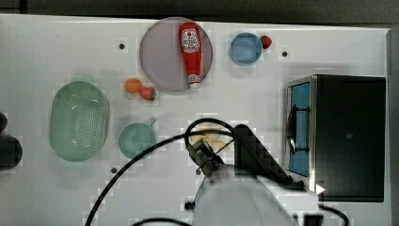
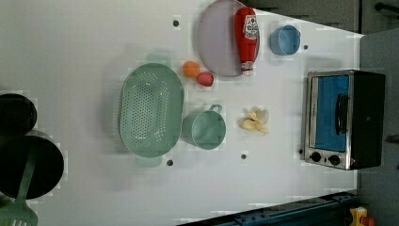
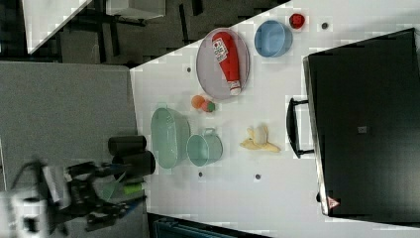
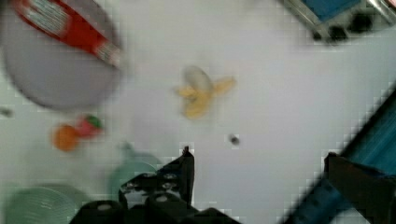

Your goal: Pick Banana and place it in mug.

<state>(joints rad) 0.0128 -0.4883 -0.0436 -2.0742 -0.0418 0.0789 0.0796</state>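
The banana (image 1: 210,135) is a pale yellow toy, peeled open, lying on the white table between the mug and the toaster oven. It is also clear in the left view (image 2: 256,121) and the right view (image 3: 259,139). The teal mug (image 1: 136,140) stands upright to the top view's left of the banana, its handle pointing away from the arm. My arm reaches in from the top view's bottom edge and its wrist partly covers the banana. In the wrist view my gripper (image 4: 259,163) is open, well above the table, with the banana (image 4: 201,92) ahead of the fingers (image 4: 184,170).
A ketchup bottle (image 1: 190,52) lies on a grey plate (image 1: 160,56). An orange ball (image 1: 133,85) and a strawberry (image 1: 148,93) sit beside it. A perforated green basket (image 1: 79,120) stands beyond the mug. Also here: a light blue cup (image 1: 245,48) and a toaster oven (image 1: 336,136).
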